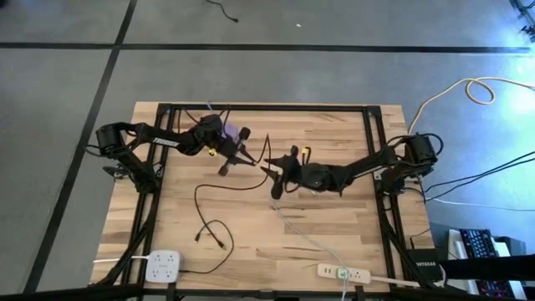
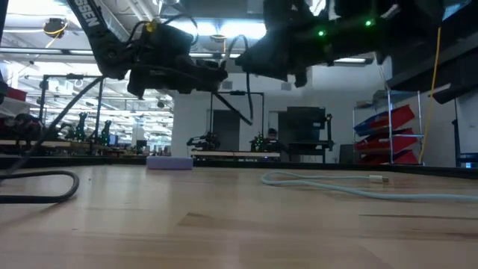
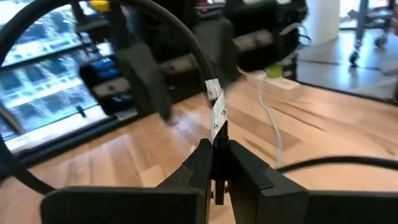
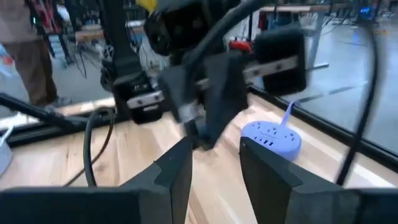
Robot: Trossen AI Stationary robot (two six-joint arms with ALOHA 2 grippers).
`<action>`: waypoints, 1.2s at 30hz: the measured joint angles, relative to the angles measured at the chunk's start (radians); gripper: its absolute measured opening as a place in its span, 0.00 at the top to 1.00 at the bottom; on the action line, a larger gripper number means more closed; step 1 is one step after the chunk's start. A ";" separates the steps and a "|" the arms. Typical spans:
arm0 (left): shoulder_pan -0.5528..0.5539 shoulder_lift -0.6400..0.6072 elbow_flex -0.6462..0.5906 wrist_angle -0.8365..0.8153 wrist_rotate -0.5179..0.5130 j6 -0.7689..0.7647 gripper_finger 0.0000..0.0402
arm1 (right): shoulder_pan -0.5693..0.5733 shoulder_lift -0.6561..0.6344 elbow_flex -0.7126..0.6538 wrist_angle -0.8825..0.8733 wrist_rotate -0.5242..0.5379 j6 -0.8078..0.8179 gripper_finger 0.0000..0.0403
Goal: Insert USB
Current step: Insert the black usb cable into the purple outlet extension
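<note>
The wooden surface (image 1: 334,226) is occupied by a white power strip (image 1: 343,272), a white outlet hub (image 1: 163,266), a purple hub (image 1: 233,134), two black cables (image 1: 213,227) and a pale cable (image 1: 305,234).

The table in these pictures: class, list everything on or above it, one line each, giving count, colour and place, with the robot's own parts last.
Table: one, light wood, under both arms.
Black cables: two, black, from the middle to the front left.
Pale cable: one, whitish, middle to front right.
White hub: one, front left corner.
Power strip: one, white, front edge, right.
Purple hub: one, back, left of centre.
Left end effector: one, dark, shut on black cable.
Right end effector: one, dark, facing the left one mid-table.
</note>
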 joint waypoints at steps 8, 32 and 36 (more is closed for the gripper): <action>0.000 0.000 0.001 0.035 -0.005 -0.023 0.96 | -0.026 0.038 0.100 -0.051 0.005 -0.073 0.71; -0.006 0.002 0.000 0.069 -0.016 -0.067 0.96 | -0.037 0.043 0.100 -0.054 0.002 -0.130 0.71; -0.006 0.002 0.000 0.079 -0.085 -0.114 0.96 | -0.037 0.045 0.100 -0.056 0.007 -0.151 0.73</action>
